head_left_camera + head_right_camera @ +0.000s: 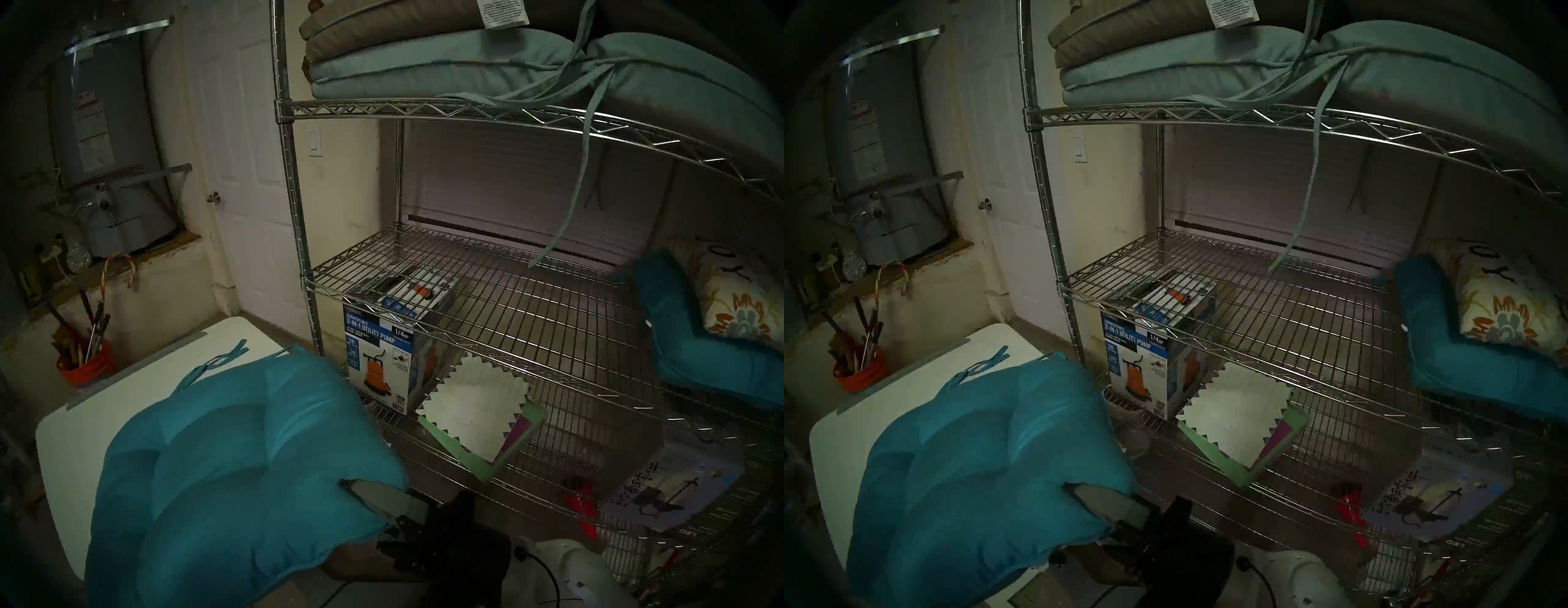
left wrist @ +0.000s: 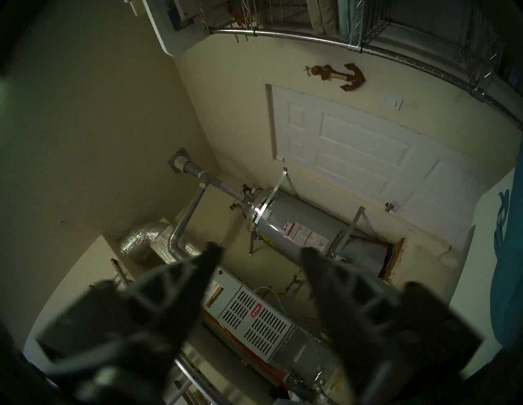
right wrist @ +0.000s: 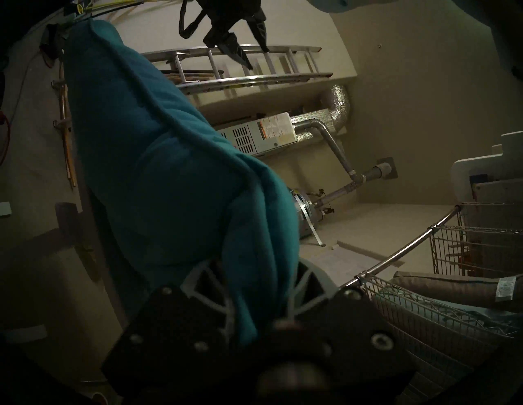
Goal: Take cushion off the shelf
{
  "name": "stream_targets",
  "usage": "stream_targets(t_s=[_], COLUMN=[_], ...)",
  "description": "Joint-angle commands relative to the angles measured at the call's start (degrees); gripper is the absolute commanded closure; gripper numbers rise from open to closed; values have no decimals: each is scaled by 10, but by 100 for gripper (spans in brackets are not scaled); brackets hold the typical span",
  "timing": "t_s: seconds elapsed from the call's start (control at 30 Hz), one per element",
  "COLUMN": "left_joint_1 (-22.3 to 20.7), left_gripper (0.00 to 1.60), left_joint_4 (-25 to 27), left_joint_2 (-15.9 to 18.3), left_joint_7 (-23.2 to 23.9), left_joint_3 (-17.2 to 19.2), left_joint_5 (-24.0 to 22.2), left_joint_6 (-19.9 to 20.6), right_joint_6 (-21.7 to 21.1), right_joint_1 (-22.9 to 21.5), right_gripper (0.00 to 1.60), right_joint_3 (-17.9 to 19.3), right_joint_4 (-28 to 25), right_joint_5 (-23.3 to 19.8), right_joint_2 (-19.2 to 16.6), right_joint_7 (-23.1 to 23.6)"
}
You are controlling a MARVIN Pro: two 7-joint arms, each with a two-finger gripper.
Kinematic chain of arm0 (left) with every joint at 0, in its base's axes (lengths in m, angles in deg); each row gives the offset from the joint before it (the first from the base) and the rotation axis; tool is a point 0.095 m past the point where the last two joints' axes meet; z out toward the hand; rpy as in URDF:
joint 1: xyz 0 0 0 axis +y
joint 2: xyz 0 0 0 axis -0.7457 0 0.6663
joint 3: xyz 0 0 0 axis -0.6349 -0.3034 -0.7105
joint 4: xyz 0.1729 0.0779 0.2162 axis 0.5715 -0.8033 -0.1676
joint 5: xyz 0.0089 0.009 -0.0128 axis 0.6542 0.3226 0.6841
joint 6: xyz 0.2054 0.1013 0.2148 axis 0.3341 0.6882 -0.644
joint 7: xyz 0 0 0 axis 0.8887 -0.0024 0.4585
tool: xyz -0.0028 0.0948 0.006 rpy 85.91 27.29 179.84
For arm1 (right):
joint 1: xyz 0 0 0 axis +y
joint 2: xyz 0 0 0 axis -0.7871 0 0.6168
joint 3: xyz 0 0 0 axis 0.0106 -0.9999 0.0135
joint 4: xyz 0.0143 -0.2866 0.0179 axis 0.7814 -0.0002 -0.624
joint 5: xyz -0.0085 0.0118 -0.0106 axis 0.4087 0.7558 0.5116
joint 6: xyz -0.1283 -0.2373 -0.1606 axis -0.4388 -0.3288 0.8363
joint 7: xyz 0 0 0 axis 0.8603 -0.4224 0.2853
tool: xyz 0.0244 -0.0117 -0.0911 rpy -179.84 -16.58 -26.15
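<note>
Most of the work is done, I judge: the cushion [image 1: 237,458] is off the shelf [image 1: 488,111] and lies left of it over the white table [image 1: 72,446], its near corner clamped in my right gripper [image 1: 369,492]. What remains is to let go, if the cushion rests fully; the dim view does not show this well. My left gripper [image 2: 259,254] has its fingers apart and holds nothing. Another teal cushion [image 1: 695,339] sits on the shelf's middle tier, under a floral pillow [image 1: 738,297].

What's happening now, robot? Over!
Right gripper shut on cushion. Left gripper open, empty. Cushion off shelf, over white table. Nothing in the way.
</note>
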Motion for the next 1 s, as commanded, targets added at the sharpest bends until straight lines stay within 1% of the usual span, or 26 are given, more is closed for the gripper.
stream_targets(t_s=[0.0, 0.1, 0.23, 0.43, 0.77, 0.97], left_joint_1=[6, 6, 6, 6, 6, 6], left_gripper=[0, 0, 0, 0, 0, 0], left_joint_4=[8, 7, 9, 9, 8, 8], left_joint_2=[0, 0, 0, 0, 0, 0], left_joint_7=[-1, -1, -3, -5, -6, -7], left_joint_3=[-1, -4, -11, -12, -13, -12], left_joint_5=[-6, -5, -9, -8, -8, -8], left_joint_6=[-11, -14, -20, -22, -25, -26], right_joint_6=[-9, -13, -23, -32, -53, -67], right_joint_1=[-46, -54, -75, -98, -155, -195], right_gripper=[160, 160, 160, 160, 160, 160], right_joint_3=[-38, -45, -62, -81, -127, -155], right_joint_4=[-2, 1, 14, 26, 55, 83], right_joint_5=[-2, 0, 4, 7, 12, 14], right_joint_2=[-16, -22, -31, -41, -55, -53], right_joint_7=[-25, -26, -30, -32, -38, -40])
